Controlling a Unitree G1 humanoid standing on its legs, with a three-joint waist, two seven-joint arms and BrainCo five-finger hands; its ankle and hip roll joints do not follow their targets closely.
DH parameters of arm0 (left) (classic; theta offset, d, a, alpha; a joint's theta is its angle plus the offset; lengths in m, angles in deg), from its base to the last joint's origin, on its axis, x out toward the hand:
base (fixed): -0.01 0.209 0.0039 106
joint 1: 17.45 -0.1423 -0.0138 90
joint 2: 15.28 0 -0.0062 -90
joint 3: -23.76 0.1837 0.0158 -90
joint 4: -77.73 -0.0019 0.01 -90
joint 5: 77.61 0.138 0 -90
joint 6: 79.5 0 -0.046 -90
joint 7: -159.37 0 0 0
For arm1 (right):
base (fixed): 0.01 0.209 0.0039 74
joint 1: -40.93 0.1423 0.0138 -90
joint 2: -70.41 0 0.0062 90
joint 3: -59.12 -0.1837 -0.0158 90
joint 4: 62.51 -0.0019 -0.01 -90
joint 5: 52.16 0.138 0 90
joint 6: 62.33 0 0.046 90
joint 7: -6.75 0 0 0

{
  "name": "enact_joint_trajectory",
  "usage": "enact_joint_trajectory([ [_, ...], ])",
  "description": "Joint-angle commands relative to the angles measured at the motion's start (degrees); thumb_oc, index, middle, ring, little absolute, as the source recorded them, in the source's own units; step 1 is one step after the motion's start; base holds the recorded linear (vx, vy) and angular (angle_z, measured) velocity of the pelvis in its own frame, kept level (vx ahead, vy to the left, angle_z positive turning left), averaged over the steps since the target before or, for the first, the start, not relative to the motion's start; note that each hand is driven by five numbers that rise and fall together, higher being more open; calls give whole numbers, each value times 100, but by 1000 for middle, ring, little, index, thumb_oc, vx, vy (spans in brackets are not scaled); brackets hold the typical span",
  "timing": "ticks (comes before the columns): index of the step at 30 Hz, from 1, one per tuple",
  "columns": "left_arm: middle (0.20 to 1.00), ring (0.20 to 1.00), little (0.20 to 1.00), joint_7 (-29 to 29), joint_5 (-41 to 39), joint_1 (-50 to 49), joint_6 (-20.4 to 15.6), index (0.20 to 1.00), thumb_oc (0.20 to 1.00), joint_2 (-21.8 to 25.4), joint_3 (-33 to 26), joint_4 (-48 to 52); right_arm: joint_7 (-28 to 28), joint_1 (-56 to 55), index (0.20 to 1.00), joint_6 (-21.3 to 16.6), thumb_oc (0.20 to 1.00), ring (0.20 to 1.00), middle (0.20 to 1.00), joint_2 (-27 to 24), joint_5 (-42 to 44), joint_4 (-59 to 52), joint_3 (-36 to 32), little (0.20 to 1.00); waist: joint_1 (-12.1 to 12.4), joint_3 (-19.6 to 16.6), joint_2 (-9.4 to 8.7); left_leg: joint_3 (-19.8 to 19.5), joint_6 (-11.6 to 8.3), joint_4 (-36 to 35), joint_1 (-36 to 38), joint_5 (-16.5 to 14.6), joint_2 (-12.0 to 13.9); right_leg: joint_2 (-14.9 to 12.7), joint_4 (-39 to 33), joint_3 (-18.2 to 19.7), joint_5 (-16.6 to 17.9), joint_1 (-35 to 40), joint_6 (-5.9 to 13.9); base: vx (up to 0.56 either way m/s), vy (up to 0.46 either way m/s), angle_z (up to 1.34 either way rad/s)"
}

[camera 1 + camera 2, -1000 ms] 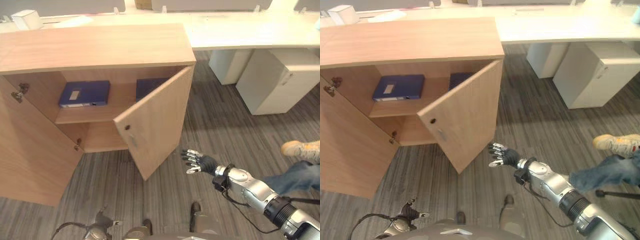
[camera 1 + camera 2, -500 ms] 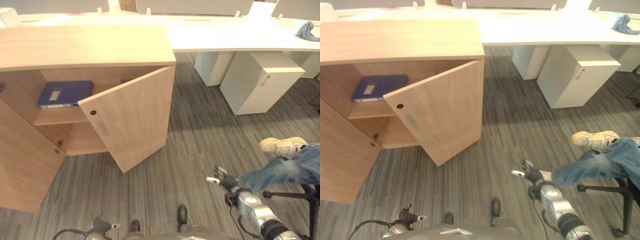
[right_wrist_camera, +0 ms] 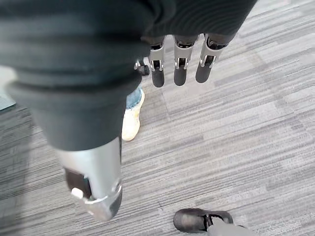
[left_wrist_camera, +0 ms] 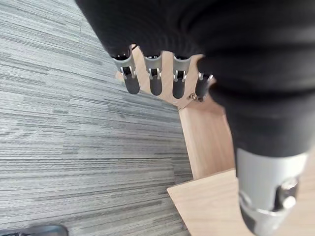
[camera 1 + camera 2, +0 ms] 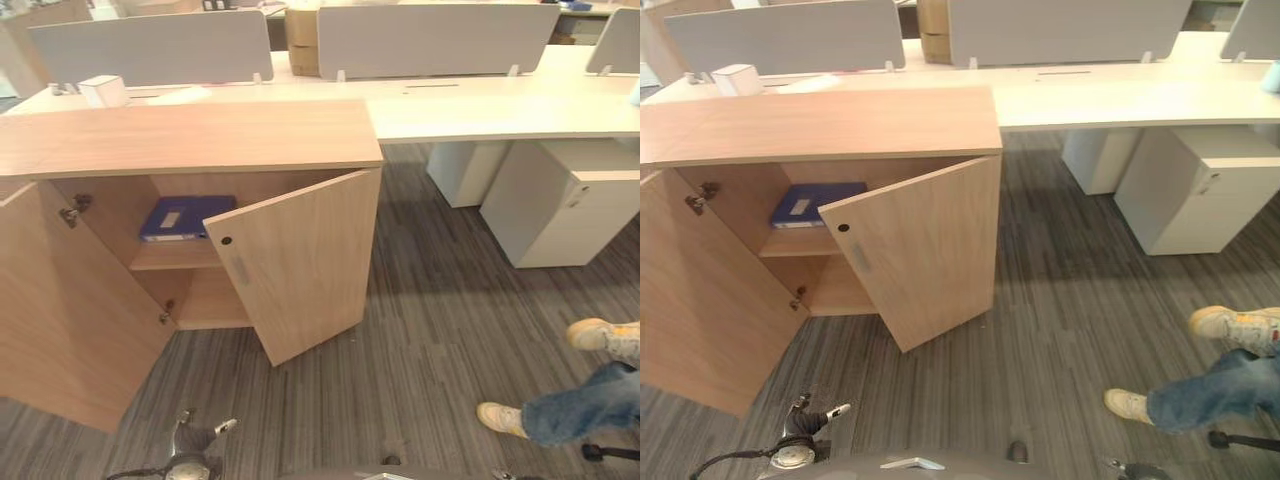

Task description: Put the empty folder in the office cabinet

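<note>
1. The left hand (image 4: 162,78) hung low with its fingers (image 4: 156,81) straight and loosely side by side, holding nothing; past them I saw only striped carpet (image 4: 64,137) and a wooden cabinet edge.

2. The right hand (image 3: 179,66) hung the same way, fingers (image 3: 180,71) relaxed and slightly apart, empty, above the floor, with a person's pale shoe (image 3: 132,118) beyond them.

3. The blue folder (image 5: 186,216) lay flat on the upper shelf of the office cabinet (image 5: 190,135), at about 11 o'clock in the head view, well apart from both hands. The task's thing looked to me already placed.

4. The right door (image 5: 300,260) stood ajar at roughly 12 o'clock, swung out and half screening the shelf; the left door (image 5: 70,310) stood wide open at 9 o'clock.

5. What could go wrong, as I judged it: if the doors were to be closed, a hand swung in from low down could catch the right door's edge and knock it hard, or push it shut against a folder that might stick out past the shelf front; I could not tell whether it did.

6. The person's legs (image 5: 575,405) at 4 o'clock sat near the right arm's side, so a wide swing there risked a bump.
</note>
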Motion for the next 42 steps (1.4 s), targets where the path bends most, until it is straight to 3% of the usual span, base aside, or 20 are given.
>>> enact_joint_trajectory([
  [1, 1000, 1000, 1000, 140, -250, 74, -187, 1000, 1000, 460, -438, 328, -260, 327, 1000, 116, 1000, 1000, 1000, -91, -149, 456, 25, 1000, 71, 321, -516, 206, 12, 204, -533, -114, -789, -180, 240, -91, -724, 377, 136, -93, 69, 57],
  [6, 1000, 1000, 1000, 275, -337, -20, -218, 1000, 1000, 552, -881, 424, -261, 315, 1000, 74, 1000, 1000, 1000, -92, -39, 297, -132, 1000, 51, 297, -473, 133, -136, 76, -606, -47, -529, -412, 282, -222, -630, 209, 220, -73, 131, 44],
  [7, 1000, 1000, 1000, 370, -295, 46, -249, 1000, 1000, 633, -991, 393, -247, 315, 1000, 70, 1000, 1000, 1000, -85, -12, 218, -180, 1000, -6, 278, -452, 211, -257, 19, -492, -18, -127, -656, 346, -322, -582, -4, 300, -102, 162, 38],
  [8, 1000, 1000, 1000, 371, -293, 44, -249, 1000, 1000, 632, -991, 394, -248, 313, 1000, 70, 1000, 1000, 1000, -86, -12, 217, -178, 1000, -7, 277, -445, 211, -263, 7, -482, -18, -117, -647, 360, -323, -594, -6, 297, -154, 366, 54],
  [9, 1000, 1000, 1000, 496, -302, 109, -302, 1000, 1000, 675, -1066, 396, -237, 305, 1000, 69, 1000, 1000, 1000, -122, -23, 192, -247, 1000, -64, 210, -358, 216, -399, -74, -340, 166, 318, -831, 423, -353, -544, -165, 385, -41, 315, 55],
  [14, 1000, 1000, 1000, 789, -376, 186, -371, 1000, 1000, 840, -1290, 427, -226, 163, 1000, 106, 1000, 1000, 1000, -221, -96, 200, -392, 1000, -132, 131, -9, -222, -923, -51, -206, 1041, 1043, -1253, 530, -431, -424, -126, 644, 11, 416, 34],
  [15, 1000, 1000, 1000, 790, -377, 186, -371, 1000, 1000, 839, -1290, 427, -226, 162, 1000, 107, 1000, 1000, 1000, -222, -97, 199, -392, 1000, -143, 142, -4, -233, -926, -61, -192, 1046, 1046, -1250, 525, -446, -426, -104, 644, 36, 495, 29],
  [16, 1000, 1000, 1000, 875, -424, 141, -356, 1000, 1000, 913, -1407, 567, -221, 137, 1000, 124, 1000, 1000, 1000, -291, -104, 205, -459, 1000, -154, 121, 54, -520, -1000, -168, -137, 810, 1017, -1434, 446, -366, -274, -58, 802, 41, 468, 27],
  [18, 1000, 1000, 1000, 852, -375, 97, -348, 1000, 1000, 968, -1491, 632, -140, 42, 1000, 183, 1000, 1000, 1000, -325, -191, 221, -598, 1000, -222, 38, 71, -471, -908, -326, -15, 55, 803, -1728, 330, -328, -31, -86, 973, 31, 485, 14],
  [19, 1000, 1000, 1000, 852, -374, 94, -345, 1000, 1000, 968, -1489, 636, -139, 37, 1000, 184, 1000, 1000, 1000, -325, -193, 218, -600, 1000, -217, 37, 61, -463, -899, -326, -8, 49, 786, -1743, 313, -324, -22, -76, 983, -32, 534, 4],
  [20, 1000, 1000, 1000, 803, -354, 156, -292, 1000, 1000, 1077, -1570, 647, -81, -40, 1000, 248, 1000, 1000, 1000, -386, -169, 172, -784, 1000, -295, 29, 9, -303, -714, -326, 73, -413, 473, -2088, 274, -249, 305, -175, 1065, -56, 544, -7],
  [22, 1000, 1000, 1000, 811, -313, 326, -222, 1000, 1000, 1316, -1673, 564, -24, -69, 1000, 277, 1000, 1000, 1000, -371, -104, 138, -875, 1000, -327, 117, -71, -234, -452, -326, 84, -526, 80, -2434, 350, -63, 652, -354, 1065, -96, 620, -7],
  [24, 1000, 1000, 1000, 785, -246, 421, -205, 1000, 1000, 1437, -1670, 573, 1, -118, 1000, 302, 1000, 1000, 1000, -304, -91, 177, -898, 1000, -335, 160, -94, -221, -352, -326, 99, -572, -84, -2514, 510, 23, 504, -444, 1032, -84, 309, -15],
  [25, 1000, 1000, 1000, 805, -226, 512, -187, 1000, 1000, 1539, -1695, 521, 29, -129, 1000, 318, 1000, 1000, 1000, -253, -98, 210, -860, 1000, -344, 218, -76, -183, -286, -326, 91, -545, -146, -2505, 753, 176, 481, -577, 957, -117, 349, -16],
  [26, 1000, 1000, 1000, 839, -199, 632, -208, 1000, 1000, 1712, -1761, 586, 134, -192, 1000, 305, 1000, 1000, 1000, -6, -163, 204, -644, 1000, -356, 285, -37, -151, -219, -326, 118, -501, -192, -1985, 1244, 397, 27, -590, 740, -123, 346, 8],
  [27, 1000, 1000, 1000, 838, -200, 631, -207, 1000, 1000, 1714, -1765, 588, 133, -190, 1000, 305, 1000, 1000, 1000, -4, -163, 203, -642, 1000, -352, 278, -43, -145, -220, -326, 103, -487, -195, -1986, 1247, 408, 39, -613, 735, -88, 361, -22],
  [28, 1000, 1000, 1000, 833, -279, 579, -234, 1000, 1000, 1825, -1906, 758, 113, -296, 1000, 262, 1000, 1000, 1000, 108, -241, 182, -500, 1000, -328, 280, -50, -36, -126, -326, 100, -434, -276, -1322, 1395, 209, -415, -606, 594, -44, 194, -31],
  [29, 1000, 1000, 1000, 815, -257, 561, -224, 1000, 1000, 1890, -1983, 822, 85, -379, 1000, 252, 1000, 1000, 1000, 143, -246, 193, -480, 1000, -340, 220, -93, -63, -85, -326, 29, -402, -351, -1136, 1269, 108, -568, -496, 571, -23, 224, -53],
  [31, 1000, 1000, 1000, 845, -339, 600, -215, 1000, 1000, 1976, -2163, 714, 52, -369, 1000, 268, 1000, 1000, 1000, 135, -220, 262, -453, 1000, -416, 236, -171, -88, -20, -326, 49, -345, -461, -827, 1258, 458, -558, -550, 467, 18, 84, -9],
  [42, 1000, 1000, 1000, 905, -228, 398, -92, 1000, 1000, 2687, -2841, 136, 129, -485, 1000, 324, 1000, 1000, 1000, 180, -454, 403, -377, 1000, -449, -8, -405, 190, 29, -326, 54, -389, -480, -766, 330, 442, -247, -40, 542, 51, 6, -13],
])
